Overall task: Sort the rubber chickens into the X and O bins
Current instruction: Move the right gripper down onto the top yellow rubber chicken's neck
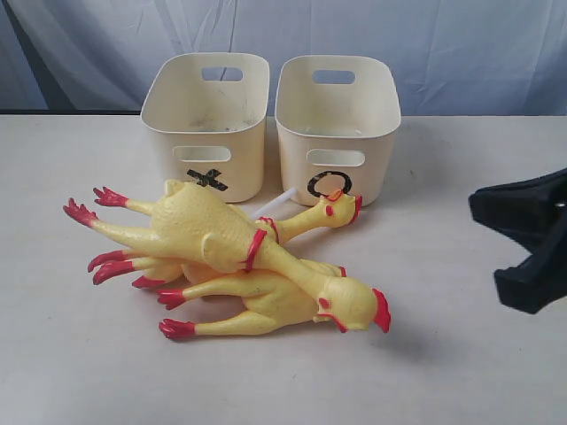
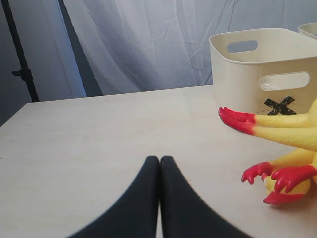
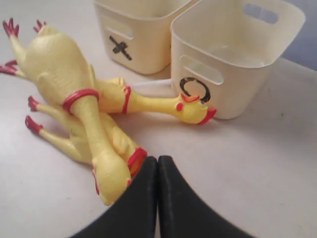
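- Step in hand, judged from the layout: the first pick. All the rubber chickens (image 1: 230, 266) lie heaped on the table (image 1: 443, 372) just in front of the X bin (image 1: 205, 124) and the O bin (image 1: 337, 124). No chicken shows inside either bin.
- End effectors: the left gripper (image 2: 159, 161) has its fingers pressed together on nothing. The right gripper (image 3: 157, 161) is likewise closed and empty, just short of the pile.
- Doing it well: spread the jaws before descending. Take the topmost chicken (image 1: 199, 226), which lies across the others, at its body or its banded neck, and lift straight up so the ones beneath are not dragged.
- Caution: a second chicken (image 3: 193, 109) lies with its beak right at the O bin's front wall, so a sideways pull may nudge the bin. What decides X or O cannot be told from here.
- Exterior view only: the whole heap with both bins. The right gripper is a dark shape at the edge, and the left is out of frame.
- Right wrist view: the heads, and a white stick (image 3: 153, 85) between the bins.
- Left wrist view: only red feet (image 2: 237, 119) and the X bin.
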{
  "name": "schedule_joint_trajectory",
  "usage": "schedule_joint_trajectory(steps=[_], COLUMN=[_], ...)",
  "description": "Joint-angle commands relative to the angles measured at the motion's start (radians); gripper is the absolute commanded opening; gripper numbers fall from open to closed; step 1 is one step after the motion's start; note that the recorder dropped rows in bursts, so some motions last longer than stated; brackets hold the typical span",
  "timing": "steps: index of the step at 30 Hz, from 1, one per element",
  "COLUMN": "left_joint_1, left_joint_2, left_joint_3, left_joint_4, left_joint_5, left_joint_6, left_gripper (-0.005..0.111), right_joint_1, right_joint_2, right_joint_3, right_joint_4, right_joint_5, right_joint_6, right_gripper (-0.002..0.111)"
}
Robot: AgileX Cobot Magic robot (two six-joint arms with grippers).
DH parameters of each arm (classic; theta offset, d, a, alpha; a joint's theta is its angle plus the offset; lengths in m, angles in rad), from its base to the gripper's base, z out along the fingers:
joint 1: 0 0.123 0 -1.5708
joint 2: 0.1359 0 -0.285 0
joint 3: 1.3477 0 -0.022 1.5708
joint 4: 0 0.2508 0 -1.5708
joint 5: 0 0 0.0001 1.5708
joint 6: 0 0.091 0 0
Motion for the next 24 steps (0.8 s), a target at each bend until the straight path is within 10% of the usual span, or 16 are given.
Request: schedule_joint_trajectory(steps=[1,12,20,24], left_joint_1=[0.001,0.001,0.001,0.001], left_joint_2=[-0.004,-0.004,-0.004,-0.004], left_joint_3=[0.004,0.004,0.004,0.004], left_joint_4=[0.001,0.001,0.001,0.001], left_joint_5=[-0.004,-0.004,-0.004,-0.004], left_joint_6=[-0.003,-0.003,-0.003,-0.003], left_gripper=[0.000,0.000,0.000,0.000], right_joint_1=[0.078,0.137,0.137,0.137], right_joint_2=[0.140,0.443,0.570,0.645], right_joint_3=[-0.051,-0.170,-0.244,-0.266], right_joint_4=[-0.043,-0.055,0.013,0.108], right_joint_5=[0.029,0.036,0.040,0.073], right_joint_6=[-0.009,-0.027,-0.026,-0.125], right_gripper=[-0.001,0.001,0.062,0.064])
